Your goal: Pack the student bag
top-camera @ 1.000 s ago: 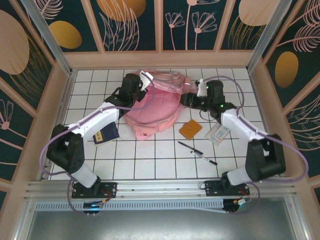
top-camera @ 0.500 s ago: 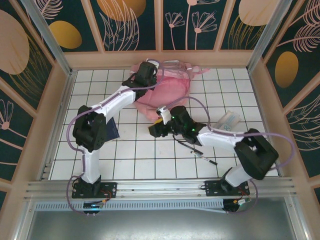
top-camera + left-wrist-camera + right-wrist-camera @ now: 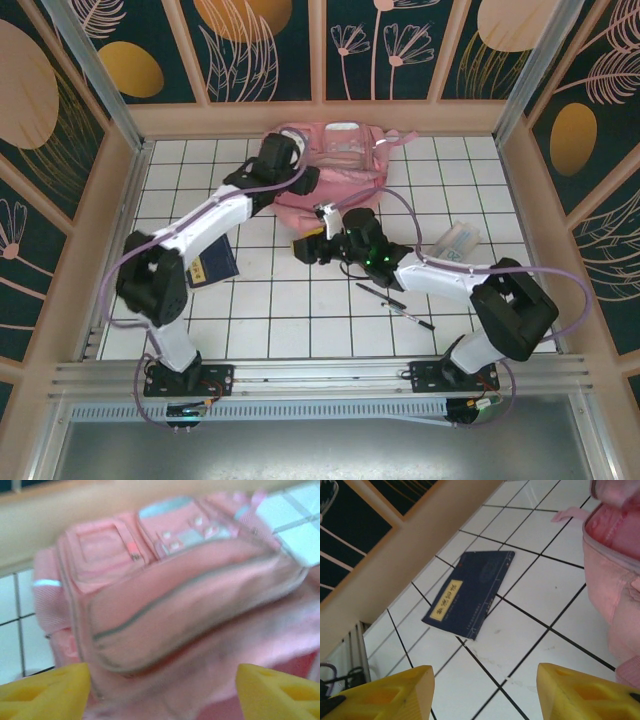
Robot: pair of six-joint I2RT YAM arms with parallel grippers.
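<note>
The student bag (image 3: 345,160) is a soft pink backpack lying at the back of the table, with its clear front pockets facing up. In the left wrist view the student bag (image 3: 170,595) lies close ahead, blurred. My left gripper (image 3: 298,178) is at the bag's near left side; its yellow fingers (image 3: 42,690) stand wide apart, open, with bag fabric beyond them and nothing gripped. My right gripper (image 3: 304,248) hovers low over the tiles in front of the bag, pointing left. It is open (image 3: 485,695) and holds nothing.
A dark blue book (image 3: 213,265) lies on the tiles left of the right gripper, also seen ahead in the right wrist view (image 3: 470,595). Two pens (image 3: 395,305) lie near the middle. A clear packet (image 3: 458,240) rests at the right. A wooden wall (image 3: 320,118) runs behind the bag.
My left gripper has opened and let go of the bag, which now lies flatter at the back. The right arm swung from the bag's right side to the tiles in front of it.
</note>
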